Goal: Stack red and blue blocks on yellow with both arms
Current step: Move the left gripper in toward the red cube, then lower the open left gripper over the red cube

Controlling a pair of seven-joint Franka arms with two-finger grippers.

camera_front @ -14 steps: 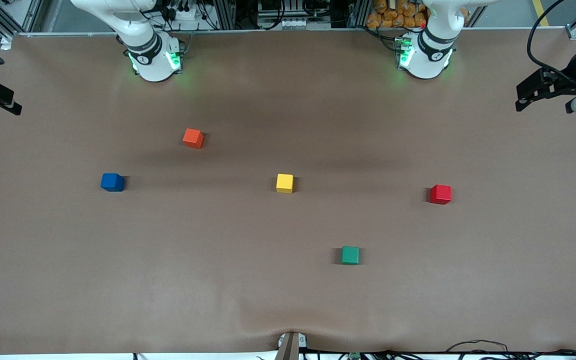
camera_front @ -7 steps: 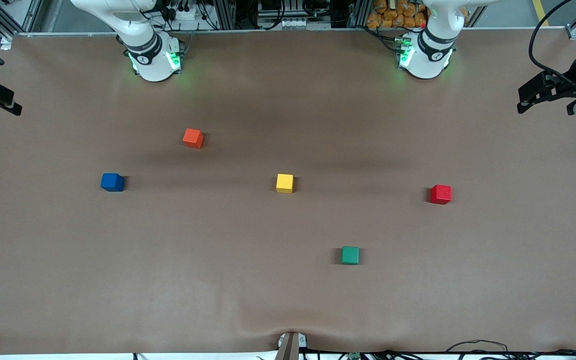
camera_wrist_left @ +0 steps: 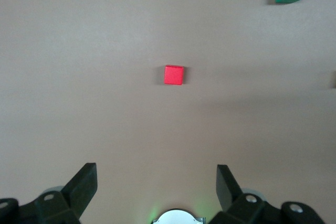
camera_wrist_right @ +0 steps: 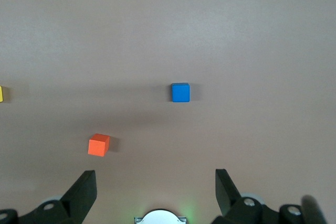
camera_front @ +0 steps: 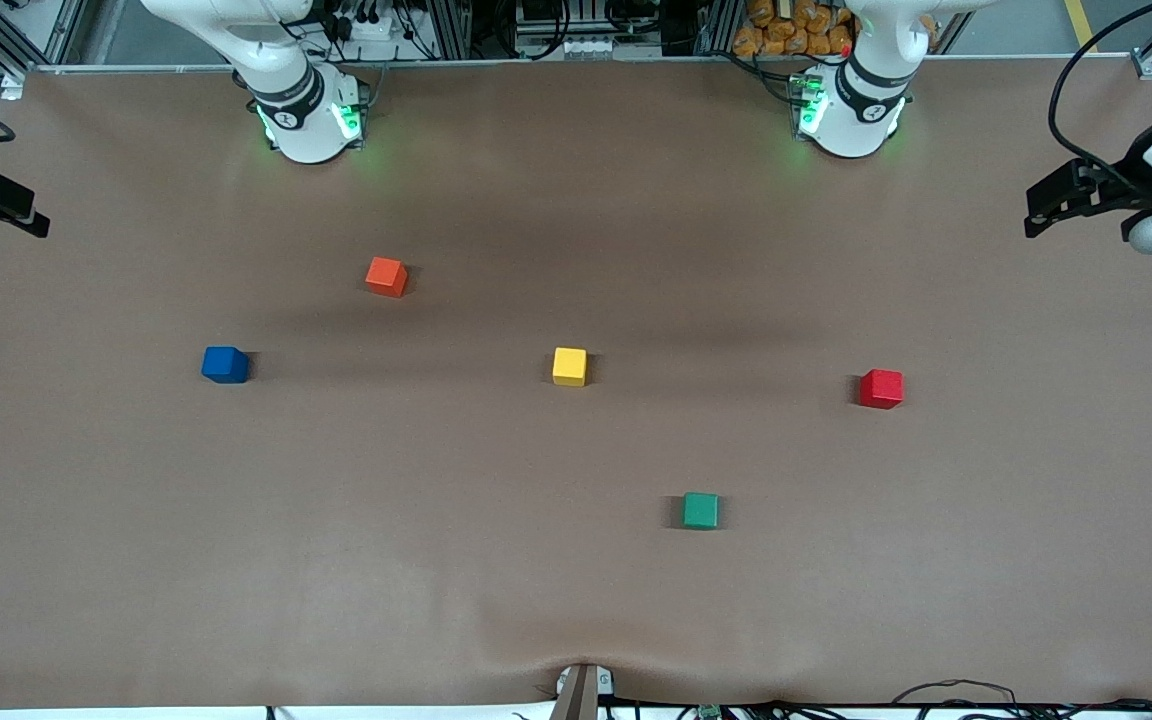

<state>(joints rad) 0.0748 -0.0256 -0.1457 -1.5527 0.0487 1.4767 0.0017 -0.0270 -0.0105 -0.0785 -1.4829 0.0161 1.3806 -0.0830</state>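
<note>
The left pincer (camera_wrist_left: 155, 187) hangs high over the left arm's end of the brown paper-covered tabletop (camera_front: 496, 590), its fingers spread wide and holding nothing; the right pincer (camera_wrist_right: 155, 187) hangs the same way over the right arm's end, fingers also spread and empty. Nearest the front camera lies the small matte green cube (camera_front: 701, 510). Farther off sits the small matte bright-red cube (camera_front: 881, 388), toward the left arm's end. A little farther again, the small matte bright-yellow cube (camera_front: 570, 366) sits about mid-table and the small matte deep-blue cube (camera_front: 225, 364) toward the right arm's end, at much the same depth. Farthest is the small matte orange-red cube (camera_front: 386, 276), between blue and yellow. All five cubes lie flat on the tabletop, well apart, none stacked
</note>
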